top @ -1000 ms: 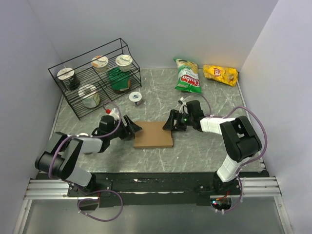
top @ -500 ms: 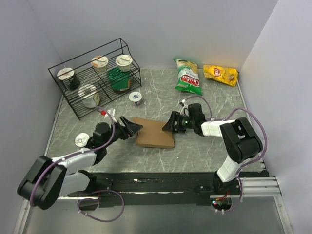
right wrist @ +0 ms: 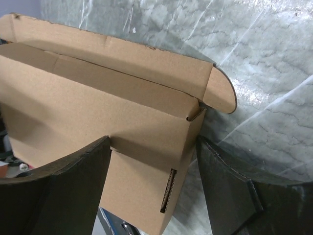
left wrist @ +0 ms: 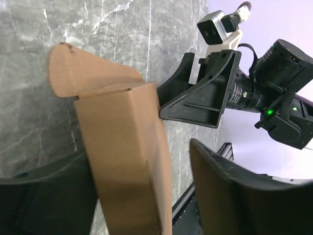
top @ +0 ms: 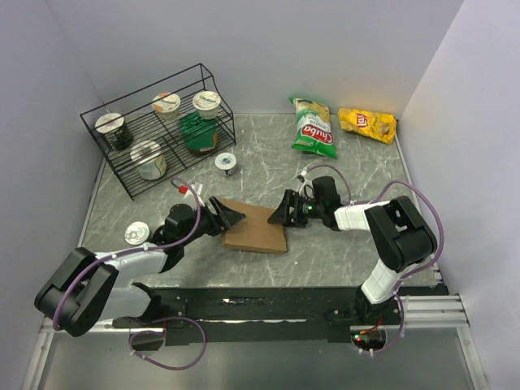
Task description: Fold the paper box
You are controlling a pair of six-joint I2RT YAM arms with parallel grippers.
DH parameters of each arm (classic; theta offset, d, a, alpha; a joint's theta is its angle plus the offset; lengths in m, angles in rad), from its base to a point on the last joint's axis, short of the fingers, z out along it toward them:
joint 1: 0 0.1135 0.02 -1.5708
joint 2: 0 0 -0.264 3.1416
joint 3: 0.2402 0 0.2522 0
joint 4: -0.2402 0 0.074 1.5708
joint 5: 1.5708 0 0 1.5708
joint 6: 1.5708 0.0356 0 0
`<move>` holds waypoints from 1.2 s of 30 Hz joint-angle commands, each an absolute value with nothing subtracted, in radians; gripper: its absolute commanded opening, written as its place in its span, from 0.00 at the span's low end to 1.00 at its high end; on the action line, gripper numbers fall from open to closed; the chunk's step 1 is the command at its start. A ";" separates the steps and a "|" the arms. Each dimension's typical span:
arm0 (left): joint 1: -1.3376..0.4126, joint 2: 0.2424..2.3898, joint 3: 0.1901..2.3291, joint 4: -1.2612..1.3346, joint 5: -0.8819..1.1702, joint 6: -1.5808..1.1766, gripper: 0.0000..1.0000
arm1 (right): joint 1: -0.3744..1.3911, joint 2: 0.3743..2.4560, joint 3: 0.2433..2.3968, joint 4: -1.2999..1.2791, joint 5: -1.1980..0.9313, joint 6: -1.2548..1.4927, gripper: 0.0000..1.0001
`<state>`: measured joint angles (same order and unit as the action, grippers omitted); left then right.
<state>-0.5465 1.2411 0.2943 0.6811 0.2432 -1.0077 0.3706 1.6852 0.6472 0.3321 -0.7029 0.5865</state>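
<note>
The paper box (top: pixel 256 227) is plain brown cardboard, partly folded, lying mid-table between my two grippers. My left gripper (top: pixel 230 218) straddles its left end. In the left wrist view the box (left wrist: pixel 122 137) rests against one finger (left wrist: pixel 44 196), with a clear gap to the other finger (left wrist: pixel 234 196), so my left gripper (left wrist: pixel 142 152) is open. My right gripper (top: pixel 280 215) straddles the right end. In the right wrist view the box (right wrist: pixel 98 98) shows a raised wall, a rounded flap and a slot; my right gripper (right wrist: pixel 154 142) is open, with one finger at the box and the other apart.
A black wire rack (top: pixel 154 122) with several lidded cups stands at the back left. A green chip bag (top: pixel 313 127) and a yellow chip bag (top: pixel 367 123) lie at the back right. One small cup (top: pixel 226 162) sits behind the box and another (top: pixel 136 233) near my left arm.
My left arm has swung down and left, uncovering the small cup beside it. The box has turned slightly and its left end has shifted. Both grippers stay around the box ends.
</note>
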 commanded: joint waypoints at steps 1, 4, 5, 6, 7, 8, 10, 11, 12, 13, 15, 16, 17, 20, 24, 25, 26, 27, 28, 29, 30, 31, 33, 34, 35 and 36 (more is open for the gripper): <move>-0.560 1.215 0.356 0.660 0.224 -0.959 0.66 | 0.385 1.664 0.608 0.252 -0.674 0.572 0.78; -0.560 1.157 0.360 0.595 0.207 -0.854 0.58 | 0.382 1.600 0.601 0.224 -0.632 0.529 0.80; -0.560 1.123 0.364 0.574 0.210 -0.819 0.55 | 0.379 1.550 0.600 0.192 -0.618 0.514 0.80; -0.560 1.108 0.365 0.569 0.237 -0.778 0.54 | 0.370 1.519 0.598 0.170 -0.598 0.497 0.81; -0.560 1.089 0.365 0.563 0.244 -0.696 0.53 | 0.361 1.488 0.600 0.147 -0.575 0.468 0.82; -0.560 1.069 0.365 0.558 0.259 -0.663 0.53 | 0.353 1.418 0.603 0.114 -0.534 0.451 0.83; -0.560 1.011 0.361 0.568 0.340 -0.565 0.53 | 0.331 1.343 0.612 0.037 -0.509 0.398 0.84; -0.560 0.974 0.354 0.574 0.369 -0.545 0.53 | 0.331 1.263 0.615 0.017 -0.488 0.375 0.85; -0.560 0.957 0.353 0.587 0.403 -0.525 0.53 | 0.330 1.223 0.623 -0.020 -0.483 0.320 0.85; -0.560 0.942 0.359 0.584 0.482 -0.481 0.53 | 0.330 1.185 0.636 -0.028 -0.488 0.298 0.86; -0.560 0.923 0.393 0.556 0.544 -0.428 0.53 | 0.330 1.085 0.655 -0.040 -0.523 0.217 0.86; -0.560 0.922 0.412 0.496 0.593 -0.408 0.51 | 0.330 1.057 0.672 -0.034 -0.550 0.195 0.86; -0.560 0.923 0.445 0.468 0.621 -0.391 0.48 | 0.330 1.019 0.681 -0.023 -0.586 0.175 0.87; -0.560 0.907 0.439 0.486 0.702 -0.374 0.42 | 0.330 1.018 0.755 -0.047 -0.757 0.071 0.86; -0.560 0.885 0.405 0.549 0.729 -0.397 0.36 | 0.330 1.038 0.796 -0.029 -0.880 0.009 0.85; -0.560 0.884 0.405 0.542 0.729 -0.391 0.35 | 0.330 1.042 0.784 -0.008 -0.925 0.008 0.84; -0.560 0.879 0.402 0.540 0.729 -0.388 0.35 | 0.331 1.051 0.772 0.067 -0.955 0.009 0.84; -0.560 0.874 0.400 0.548 0.733 -0.391 0.34 | 0.330 1.061 0.767 0.074 -0.994 0.009 0.84; -0.560 0.871 0.399 0.555 0.741 -0.396 0.33 | 0.331 1.071 0.778 0.068 -1.026 0.009 0.81; -0.560 0.862 0.397 0.563 0.744 -0.402 0.33 | 0.333 1.092 0.782 0.052 -1.043 0.009 0.80; -0.560 0.858 0.396 0.568 0.745 -0.406 0.33 | 0.333 1.100 0.785 0.043 -1.055 -0.029 0.76; -0.560 0.853 0.396 0.563 0.746 -0.407 0.33 | 0.337 1.104 0.785 0.032 -1.066 -0.038 0.75; -0.560 0.839 0.400 0.551 0.752 -0.406 0.33 | 0.348 1.109 0.778 0.031 -1.094 -0.052 0.69; -0.560 0.839 0.402 0.554 0.756 -0.411 0.33 | 0.356 1.109 0.767 0.037 -1.098 -0.054 0.67; -0.560 0.831 0.400 0.558 0.758 -0.414 0.33 | 0.362 1.115 0.765 0.038 -1.103 -0.058 0.65; -0.560 0.830 0.400 0.561 0.762 -0.420 0.33 | 0.367 1.121 0.772 0.022 -1.101 -0.073 0.62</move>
<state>-0.5579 0.8616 0.3962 0.5003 0.7174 -0.4206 0.3431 1.1175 0.7643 0.0040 -1.0237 -0.0105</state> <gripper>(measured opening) 0.414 0.656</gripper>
